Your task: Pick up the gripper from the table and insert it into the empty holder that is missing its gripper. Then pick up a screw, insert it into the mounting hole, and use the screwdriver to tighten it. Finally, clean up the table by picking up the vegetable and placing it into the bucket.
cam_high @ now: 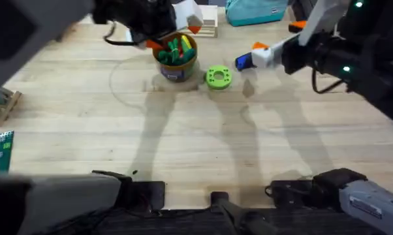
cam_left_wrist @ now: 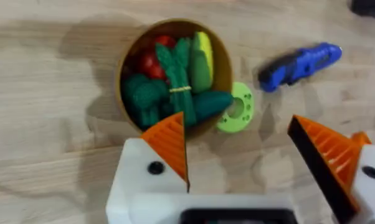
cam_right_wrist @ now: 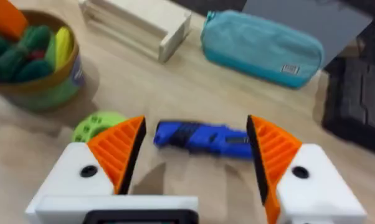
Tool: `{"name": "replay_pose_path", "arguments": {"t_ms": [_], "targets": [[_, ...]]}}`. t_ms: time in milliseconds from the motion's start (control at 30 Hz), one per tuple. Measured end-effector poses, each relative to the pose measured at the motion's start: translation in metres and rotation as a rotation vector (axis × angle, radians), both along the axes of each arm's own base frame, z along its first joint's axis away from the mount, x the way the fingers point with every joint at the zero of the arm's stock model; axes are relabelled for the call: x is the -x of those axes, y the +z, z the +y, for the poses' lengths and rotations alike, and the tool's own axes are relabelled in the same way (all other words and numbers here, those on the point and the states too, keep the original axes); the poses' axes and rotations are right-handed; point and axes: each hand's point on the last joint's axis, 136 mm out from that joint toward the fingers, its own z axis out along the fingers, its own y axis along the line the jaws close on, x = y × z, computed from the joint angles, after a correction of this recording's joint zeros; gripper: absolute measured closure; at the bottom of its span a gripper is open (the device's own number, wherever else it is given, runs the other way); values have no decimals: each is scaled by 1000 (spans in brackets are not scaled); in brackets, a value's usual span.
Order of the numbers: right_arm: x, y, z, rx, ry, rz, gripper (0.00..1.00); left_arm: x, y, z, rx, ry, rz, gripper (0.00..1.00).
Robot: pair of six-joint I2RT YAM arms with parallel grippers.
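Final clean-up step appears in hand. The left hand (cam_left_wrist: pixel 237 152) hangs spread and empty just above the bucket (cam_high: pixel 177 55), where the vegetable (cam_left_wrist: pixel 178 78) already lies among other toys. At three o'clock, the right hand (cam_right_wrist: pixel 194 152) stands spread astride the screwdriver (cam_right_wrist: pixel 203 137) on the table (cam_high: pixel 183 130). Next move: close the right hand on the screwdriver.
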Motion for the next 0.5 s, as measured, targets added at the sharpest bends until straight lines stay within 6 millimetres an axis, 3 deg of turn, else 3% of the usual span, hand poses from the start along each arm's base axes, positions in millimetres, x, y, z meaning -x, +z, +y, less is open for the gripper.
{"name": "replay_pose_path", "arguments": {"t_ms": [67, 100, 167, 200, 300, 500], "targets": [[15, -2, -3, 14, 0, 63, 44, 14, 20, 3, -24, -50, -49, 16], [37, 3, -8, 30, 0, 136, 43, 42, 43, 9, -73, -136, -104, 15], [49, 12, -11, 33, 0, 149, 43, 64, 53, 14, -119, -213, -129, 15], [61, 22, -14, 27, -4, 149, 42, 90, 57, 19, -179, -319, -148, 15], [70, 23, -16, 23, -9, 160, 43, 102, 57, 23, -225, -394, -161, 16], [72, 25, -16, -30, -47, 173, 42, 102, 52, 27, -281, -447, -168, 16]]}}
